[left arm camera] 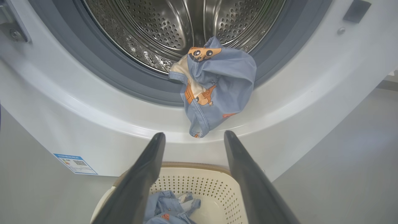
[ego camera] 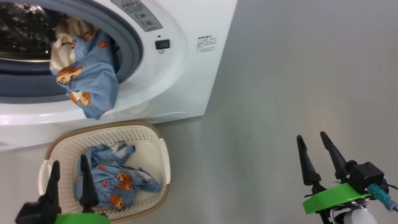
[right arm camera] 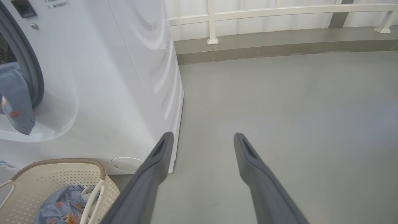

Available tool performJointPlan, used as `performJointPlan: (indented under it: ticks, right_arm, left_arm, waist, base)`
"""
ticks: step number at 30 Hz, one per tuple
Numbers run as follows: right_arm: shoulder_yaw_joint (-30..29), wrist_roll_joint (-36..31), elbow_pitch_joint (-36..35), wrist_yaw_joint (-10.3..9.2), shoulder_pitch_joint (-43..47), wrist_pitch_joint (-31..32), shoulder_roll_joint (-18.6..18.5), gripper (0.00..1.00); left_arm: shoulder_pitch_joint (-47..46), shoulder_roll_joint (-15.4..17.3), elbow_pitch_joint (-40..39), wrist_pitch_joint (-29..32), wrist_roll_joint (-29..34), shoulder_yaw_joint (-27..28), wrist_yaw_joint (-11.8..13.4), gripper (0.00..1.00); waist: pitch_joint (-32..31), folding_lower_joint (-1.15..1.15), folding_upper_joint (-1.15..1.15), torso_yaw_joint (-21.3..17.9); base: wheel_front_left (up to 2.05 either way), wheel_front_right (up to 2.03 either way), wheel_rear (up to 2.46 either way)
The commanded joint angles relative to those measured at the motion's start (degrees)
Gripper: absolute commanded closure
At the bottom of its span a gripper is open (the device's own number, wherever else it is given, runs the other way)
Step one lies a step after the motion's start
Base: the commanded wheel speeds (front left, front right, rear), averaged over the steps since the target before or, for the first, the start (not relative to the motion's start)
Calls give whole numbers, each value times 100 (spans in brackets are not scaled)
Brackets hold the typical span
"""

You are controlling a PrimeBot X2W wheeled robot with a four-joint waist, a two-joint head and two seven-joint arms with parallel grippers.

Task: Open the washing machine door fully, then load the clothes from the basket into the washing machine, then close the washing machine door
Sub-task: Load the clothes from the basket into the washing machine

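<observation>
The washing machine (ego camera: 186, 77) stands with its mouth uncovered, and the steel drum (left arm camera: 161, 28) shows inside. The washing machine door is out of view; a metal hinge (left arm camera: 9, 28) shows at the opening's edge. Clothes (ego camera: 90, 81), blue with orange bears plus a cream cloth (ego camera: 62, 49), hang over the grey gasket (ego camera: 130, 46) and down the front. More blue bear fabric (ego camera: 115, 183) lies in the basket (ego camera: 146, 137) on the floor below. My left gripper (ego camera: 69, 158) hovers open and empty above the basket. My right gripper (ego camera: 311, 135) is open and empty over bare floor, far right.
Grey floor (ego camera: 295, 77) stretches to the right of the machine. A white railing (right arm camera: 214, 21) on a low raised kerb runs behind it. The basket sits close against the machine's front, below the hanging fabric (left arm camera: 217, 84).
</observation>
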Motion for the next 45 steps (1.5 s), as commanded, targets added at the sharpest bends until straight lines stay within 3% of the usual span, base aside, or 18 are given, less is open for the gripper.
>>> performJointPlan:
  ticks: [1,13,23,33,34,35,36,38,39,45]
  right_arm:
    - [167,34,-108,8,-30,-27,-14,0]
    - [235,94,-74,8,-188,-27,51,0]
    - [256,115,-56,8,-273,-27,77,0]
    - [273,127,-68,8,-322,-27,88,0]
    - [273,130,-67,8,-324,-27,89,0]
    - [272,132,-67,8,-327,-27,89,0]
    - [272,132,-67,8,-327,-27,89,0]
    - [265,136,-66,8,-328,-27,90,0]
    - [260,137,-67,8,-329,-27,91,0]
    - [242,135,-62,8,-330,-27,93,0]
  left_arm:
    - [-174,47,-118,24,-27,160,-7,0]
    - [-1183,190,574,382,-199,77,-147,0]
    - [-2189,214,1692,94,-243,40,-208,0]
    - [-2918,344,2693,-203,-165,185,-84,0]
    - [-2966,357,2759,-222,-154,199,-73,15]
    - [-3008,373,2815,-240,-138,214,-55,44]
    - [-3008,373,2815,-240,-138,214,-55,44]
    - [-3071,392,2894,-267,-110,228,-41,73]
    - [-3094,402,2926,-277,-96,231,-40,100]
    - [-3178,464,2975,-308,-21,251,-48,100]
  waist:
    - [35,0,0,-67]
    - [245,0,0,-473]
    - [361,0,0,-640]
    - [472,0,0,-737]
    - [484,0,0,-746]
    - [494,0,0,-752]
    - [494,0,0,-752]
    - [512,0,0,-759]
    - [519,0,0,-760]
    - [530,0,0,-736]
  base:
    - [0,0,0]
    - [0,0,0]
    - [0,0,0]
    - [0,0,0]
    - [0,0,0]
    - [0,0,0]
    - [0,0,0]
    - [0,0,0]
    - [0,0,0]
    - [0,0,0]
